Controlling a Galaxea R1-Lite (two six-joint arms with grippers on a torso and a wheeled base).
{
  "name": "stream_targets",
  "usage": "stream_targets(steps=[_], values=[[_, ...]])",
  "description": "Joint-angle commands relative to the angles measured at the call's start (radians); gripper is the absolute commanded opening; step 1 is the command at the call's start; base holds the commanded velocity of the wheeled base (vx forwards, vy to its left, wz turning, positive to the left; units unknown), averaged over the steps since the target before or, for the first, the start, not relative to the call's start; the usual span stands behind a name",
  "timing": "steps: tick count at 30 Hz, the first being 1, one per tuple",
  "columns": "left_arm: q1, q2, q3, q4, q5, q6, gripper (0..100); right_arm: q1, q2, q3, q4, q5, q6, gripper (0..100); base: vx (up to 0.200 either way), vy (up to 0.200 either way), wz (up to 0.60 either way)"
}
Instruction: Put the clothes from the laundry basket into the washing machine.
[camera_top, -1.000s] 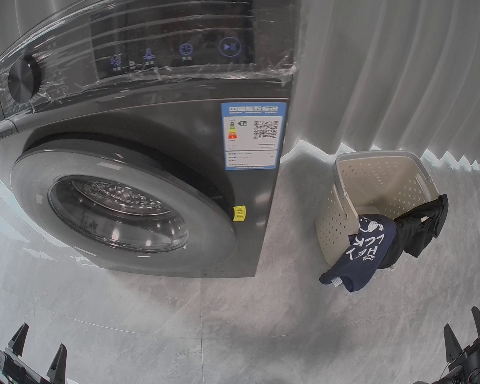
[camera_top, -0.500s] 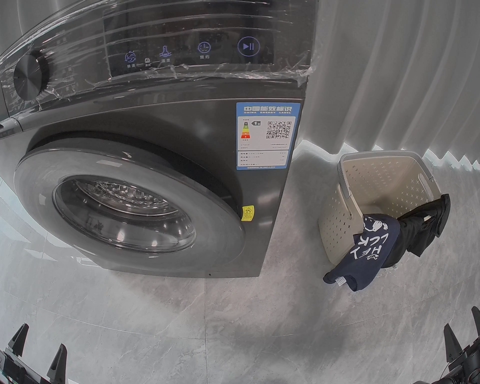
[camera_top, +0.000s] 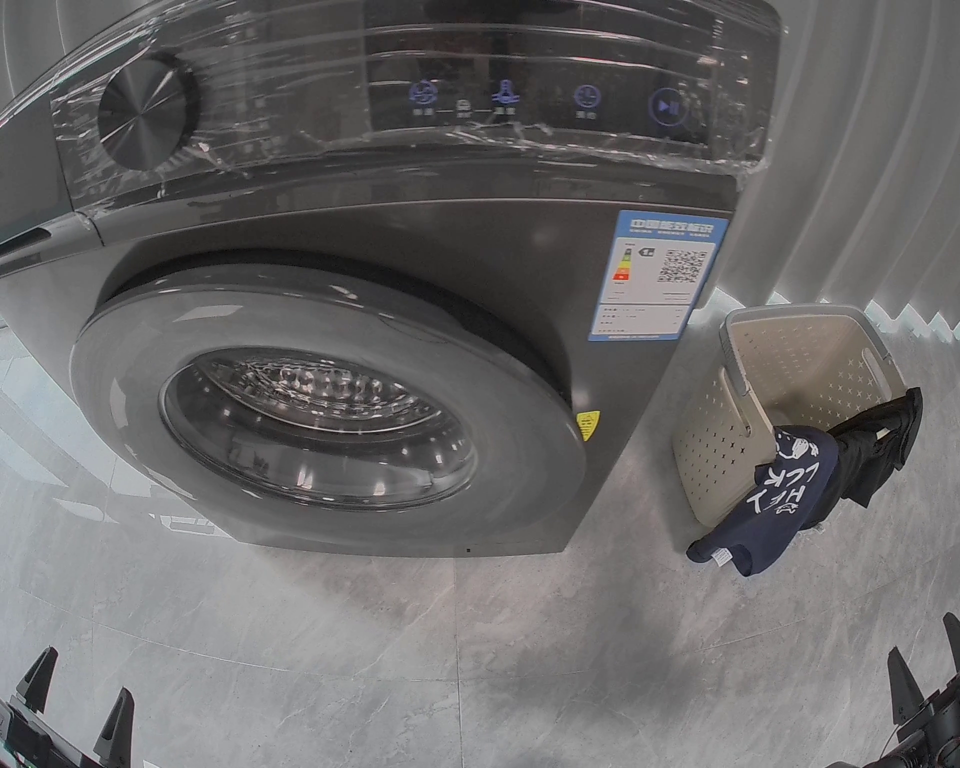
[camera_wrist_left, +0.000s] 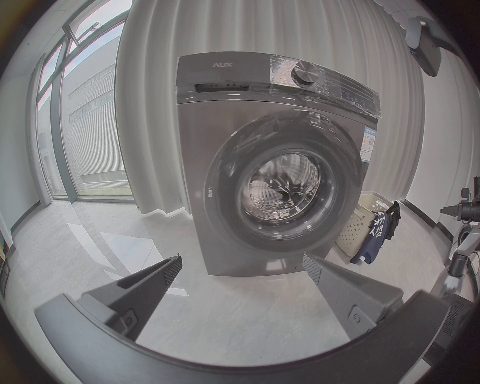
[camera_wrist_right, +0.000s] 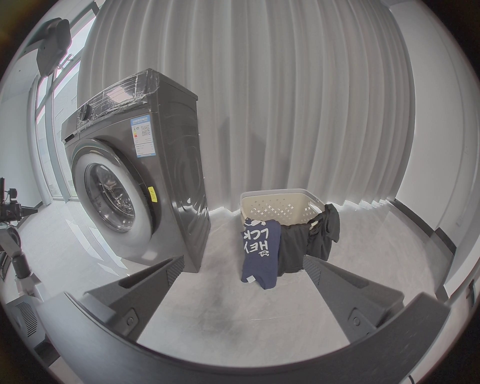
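A dark grey washing machine (camera_top: 420, 250) stands ahead with its round door (camera_top: 320, 420) closed; it also appears as the washing machine (camera_wrist_left: 280, 165) and washing machine (camera_wrist_right: 135, 175). To its right sits a cream laundry basket (camera_top: 800, 370), also laundry basket (camera_wrist_right: 280, 205). A navy shirt (camera_top: 780, 505) with white print and a black garment (camera_top: 880, 445) hang over its front rim. My left gripper (camera_top: 78, 700) is open low at the left, far from the machine. My right gripper (camera_top: 925, 660) is open low at the right, short of the basket. Both are empty.
Grey tiled floor (camera_top: 480, 660) spreads between me and the machine. A white pleated curtain (camera_top: 870, 150) hangs behind the basket. Large windows (camera_wrist_left: 85, 110) lie off the machine's left side. Plastic film covers the control panel (camera_top: 450, 90).
The whole head view has shifted: the machine and basket now sit farther right in the picture, so the camera moved. Both grippers keep their places in the view.
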Motion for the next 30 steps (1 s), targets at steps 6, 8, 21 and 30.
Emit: stream_targets(steps=[6, 8, 21, 30], values=[[0.0, -0.018, 0.018, 0.0, 0.001, 0.0, 100, 0.0, -0.016, 0.018, 0.0, 0.0, -0.001, 100, 0.0, 0.1, 0.0], [0.0, -0.018, 0.018, 0.001, 0.0, 0.0, 100, 0.0, -0.016, 0.018, 0.0, 0.0, -0.001, 100, 0.0, 0.0, 0.0], [0.0, -0.018, 0.018, 0.0, 0.001, 0.0, 100, 0.0, -0.016, 0.018, 0.0, 0.0, -0.001, 100, 0.092, 0.0, 0.0], [0.0, -0.018, 0.018, 0.0, 0.001, 0.0, 100, 0.0, -0.016, 0.018, 0.0, 0.0, -0.001, 100, 0.0, 0.067, 0.0]])
